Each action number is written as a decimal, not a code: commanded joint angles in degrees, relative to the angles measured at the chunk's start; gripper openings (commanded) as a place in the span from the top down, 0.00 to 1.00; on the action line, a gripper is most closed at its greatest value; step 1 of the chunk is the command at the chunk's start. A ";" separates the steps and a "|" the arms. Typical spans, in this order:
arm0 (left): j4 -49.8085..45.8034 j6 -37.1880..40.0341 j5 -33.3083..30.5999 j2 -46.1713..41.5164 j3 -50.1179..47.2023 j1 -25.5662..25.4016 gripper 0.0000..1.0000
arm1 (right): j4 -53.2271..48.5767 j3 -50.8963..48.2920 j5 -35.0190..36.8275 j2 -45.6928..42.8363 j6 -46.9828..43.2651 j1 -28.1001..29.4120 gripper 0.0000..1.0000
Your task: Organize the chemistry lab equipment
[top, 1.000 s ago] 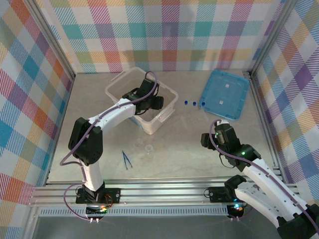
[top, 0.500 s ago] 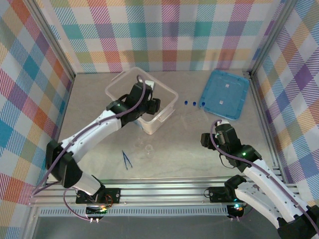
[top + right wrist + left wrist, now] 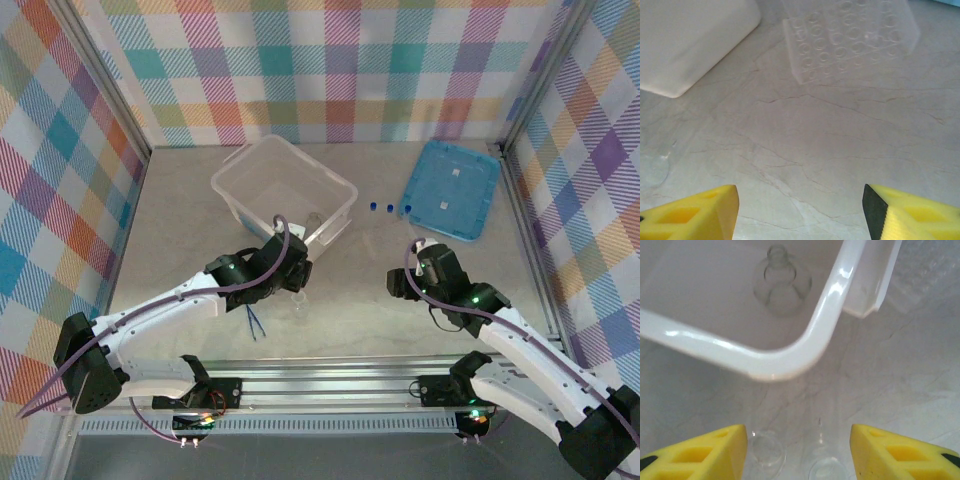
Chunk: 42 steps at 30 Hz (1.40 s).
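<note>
From above, the left gripper (image 3: 292, 277) hangs at the box's (image 3: 240, 180) near corner, just beside the beaker (image 3: 298, 298), tweezers (image 3: 254, 320) nearby, 3 tubes (image 3: 390, 208) by the lid (image 3: 450, 190), the right gripper (image 3: 398, 284) well apart. Left wrist: fingers (image 3: 695, 452) spread wide, holding nothing; the flask (image 3: 781, 282) sits inside the box. Right wrist: fingers (image 3: 690, 212) wide too, empty, a clear rack (image 3: 850, 37) ahead.

From high behind the near edge of the table (image 3: 360, 275) we look down on all of it, while our wrist cameras sit close above it, both facing the near corner of the plastic box (image 3: 262, 188) and the tiny beaker (image 3: 298, 298) beside it, shared by all three views.
</note>
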 commanded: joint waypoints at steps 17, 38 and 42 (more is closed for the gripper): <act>4.79 -8.38 2.31 -0.74 -10.09 -5.79 0.41 | 4.16 6.28 -1.06 12.36 -7.64 9.33 0.22; 7.38 -8.89 2.53 6.50 -10.85 -6.10 0.42 | 3.28 7.03 1.03 14.18 -7.48 10.04 0.21; 7.47 -9.52 1.90 7.05 -10.94 -6.05 0.42 | 3.12 6.86 1.14 14.01 -7.29 9.99 0.21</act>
